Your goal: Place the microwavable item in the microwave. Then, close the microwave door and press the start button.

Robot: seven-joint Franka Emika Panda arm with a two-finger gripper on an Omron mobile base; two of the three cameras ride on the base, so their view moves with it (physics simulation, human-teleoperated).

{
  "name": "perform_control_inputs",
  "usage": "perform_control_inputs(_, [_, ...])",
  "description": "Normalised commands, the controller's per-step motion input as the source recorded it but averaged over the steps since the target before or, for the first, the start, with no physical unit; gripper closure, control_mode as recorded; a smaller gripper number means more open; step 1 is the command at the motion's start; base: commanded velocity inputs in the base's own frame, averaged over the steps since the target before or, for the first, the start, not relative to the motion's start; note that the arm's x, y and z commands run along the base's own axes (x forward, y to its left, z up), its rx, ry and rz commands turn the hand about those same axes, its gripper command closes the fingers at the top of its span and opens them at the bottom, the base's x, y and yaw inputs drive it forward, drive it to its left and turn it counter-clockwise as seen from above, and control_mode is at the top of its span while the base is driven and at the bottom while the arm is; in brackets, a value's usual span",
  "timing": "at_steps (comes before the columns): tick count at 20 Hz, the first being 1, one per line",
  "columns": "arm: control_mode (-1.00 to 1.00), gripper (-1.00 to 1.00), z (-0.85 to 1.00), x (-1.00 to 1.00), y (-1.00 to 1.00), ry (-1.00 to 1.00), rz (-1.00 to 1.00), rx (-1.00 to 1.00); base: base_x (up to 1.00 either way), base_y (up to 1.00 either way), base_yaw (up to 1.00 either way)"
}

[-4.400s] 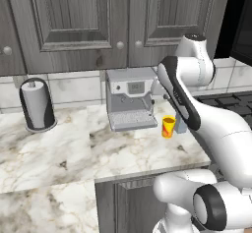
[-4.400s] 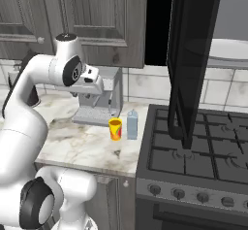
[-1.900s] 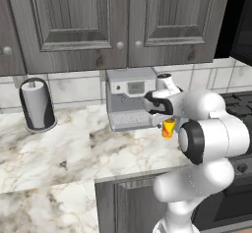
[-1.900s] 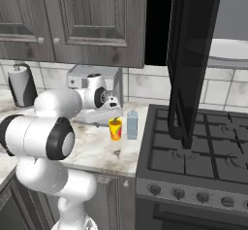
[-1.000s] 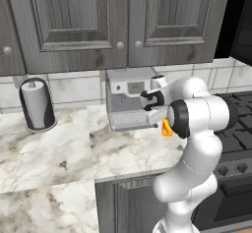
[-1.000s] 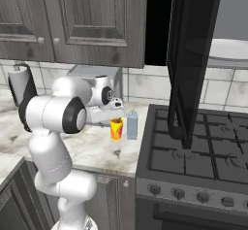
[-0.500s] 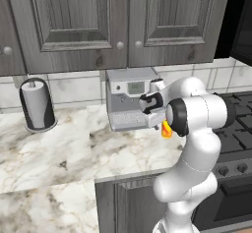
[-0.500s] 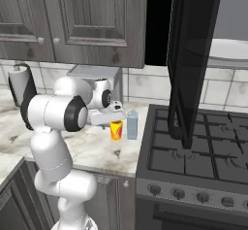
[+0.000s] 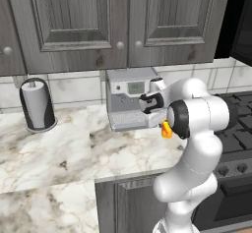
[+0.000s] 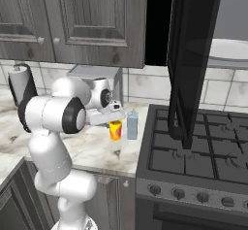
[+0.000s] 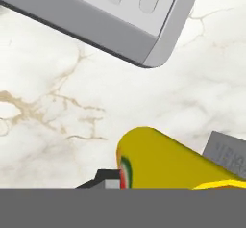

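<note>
The microwavable item (image 10: 115, 129), a yellow cup with an orange-red lower band, stands on the marble counter in front of the coffee machine. My gripper (image 10: 115, 122) comes down on it from above and is shut on its wall. In the hand view the cup (image 11: 163, 159) lies at the bottom centre, with one dark fingertip (image 11: 109, 180) pressed against its left side. From the left base view, a sliver of the cup (image 9: 166, 129) peeks out beside my forearm. The microwave (image 10: 157, 25) hangs above the stove, and its door (image 10: 193, 54) is swung wide open.
A pale blue carton (image 10: 131, 124) stands just right of the cup, close to my hand. The silver-grey coffee machine (image 9: 128, 99) sits right behind it. A paper towel roll (image 9: 37, 104) is at the far left. The stove (image 10: 203, 146) lies under the open door.
The fingers have closed in on the cup over the last second. The arm, which swung down to the cup before that, has hardly moved since.
</note>
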Motion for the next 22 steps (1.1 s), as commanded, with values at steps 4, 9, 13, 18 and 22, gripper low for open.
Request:
perform_control_inputs(4, [-1.00, 1.00, 0.11, -0.93, 0.07, -0.20, 0.00, 0.00, 0.00, 0.00, 0.00])
perform_control_inputs(9, [-1.00, 1.00, 0.71, -0.89, 0.31, -0.24, 0.00, 0.00, 0.00, 0.00, 0.00])
perform_control_inputs(13, [-1.00, 1.00, 0.87, -0.90, 0.34, -0.20, 0.01, 0.00, 0.00, 0.00, 0.00])
perform_control_inputs(18, [-1.00, 1.00, 0.66, -1.00, 0.18, -0.11, 0.05, 0.00, 0.00, 0.00, 0.00])
perform_control_inputs(22, [-1.00, 1.00, 0.28, -0.78, 0.00, -0.01, 0.00, 0.00, 0.00, 0.00, 0.00])
